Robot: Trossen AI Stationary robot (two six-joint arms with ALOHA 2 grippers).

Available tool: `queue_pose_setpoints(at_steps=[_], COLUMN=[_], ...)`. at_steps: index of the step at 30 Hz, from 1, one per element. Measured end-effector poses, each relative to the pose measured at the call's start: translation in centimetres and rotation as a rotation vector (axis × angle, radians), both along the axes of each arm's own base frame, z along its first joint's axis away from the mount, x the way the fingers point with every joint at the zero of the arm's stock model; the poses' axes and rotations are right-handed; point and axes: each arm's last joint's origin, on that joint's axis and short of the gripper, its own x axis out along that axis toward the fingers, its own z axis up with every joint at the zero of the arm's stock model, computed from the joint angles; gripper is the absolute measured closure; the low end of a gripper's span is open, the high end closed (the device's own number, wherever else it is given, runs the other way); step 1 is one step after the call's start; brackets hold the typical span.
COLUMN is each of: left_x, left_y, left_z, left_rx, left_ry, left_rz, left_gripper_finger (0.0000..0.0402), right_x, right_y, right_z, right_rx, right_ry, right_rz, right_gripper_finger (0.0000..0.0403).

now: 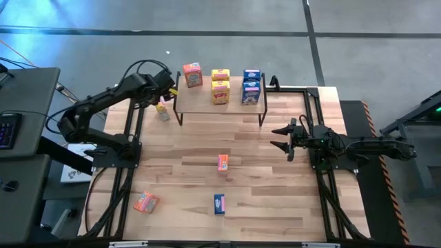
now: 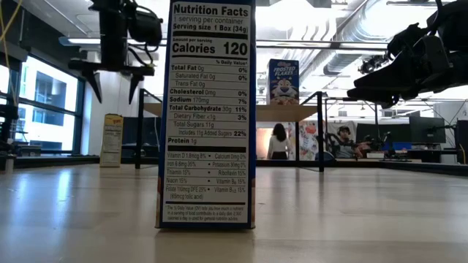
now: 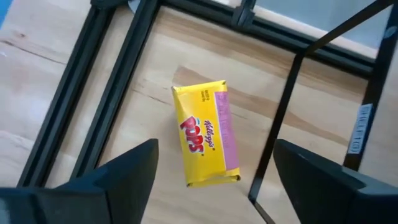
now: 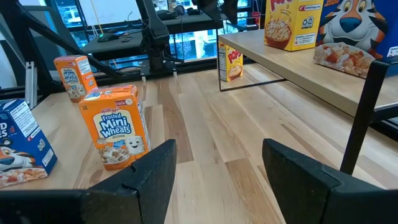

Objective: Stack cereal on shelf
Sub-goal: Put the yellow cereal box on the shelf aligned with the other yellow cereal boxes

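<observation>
Looking straight down, the high view showed the shelf (image 1: 220, 105) at the far side of the table (image 1: 275, 193). Five cereal boxes stood on the shelf: an orange-red box (image 1: 192, 74) at its left end, two yellow boxes (image 1: 220, 86) at its middle and two blue boxes (image 1: 251, 87) at its right end. A yellow Pops box (image 1: 162, 111) stood on the table just beside the shelf's left legs. The left gripper (image 1: 167, 88) hovered above that box, holding nothing. Three more boxes stood in front of the shelf: an orange-red one (image 1: 222, 162), a blue one (image 1: 219, 203) and another orange-red one (image 1: 145, 202). The right gripper (image 1: 282, 138) waited to the right of the shelf.

The low view showed the blue box's (image 2: 206, 113) nutrition panel close up, with the shelf (image 2: 292, 112) far behind it.

The left wrist view showed both fingers (image 3: 124, 174) spread wide on either side of the Pops box (image 3: 205, 134), without touching it, beside a shelf leg.

The right wrist view showed the right gripper's fingers (image 4: 155, 168) parted and empty, with the shelf (image 4: 311, 68) ahead.
</observation>
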Motion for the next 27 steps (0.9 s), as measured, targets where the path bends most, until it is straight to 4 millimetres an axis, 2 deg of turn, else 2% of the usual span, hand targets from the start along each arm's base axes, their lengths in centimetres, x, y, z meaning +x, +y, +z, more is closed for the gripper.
queue_pose_setpoints(at_steps=[4, 21, 27], left_x=[-0.4, -2.0, -2.2], left_y=[0.2, 1.1, 1.7], left_z=[-0.6, -3.9, -4.6], left_rx=[-0.034, -0.096, -0.094], left_ry=[-0.002, -0.081, -0.127], left_rz=[0.008, 0.054, 0.036], left_gripper_finger=[0.0083, 0.0082, 0.0098], right_x=[0.0, 0.0, 0.0], right_y=[0.0, 0.0, 0.0], right_z=[0.0, 0.0, 0.0], right_rx=[0.0, 0.0, 0.0], right_ry=[0.0, 0.0, 0.0], right_rz=[0.0, 0.0, 0.0], right_gripper_finger=[0.0171, 0.0171, 0.0171])
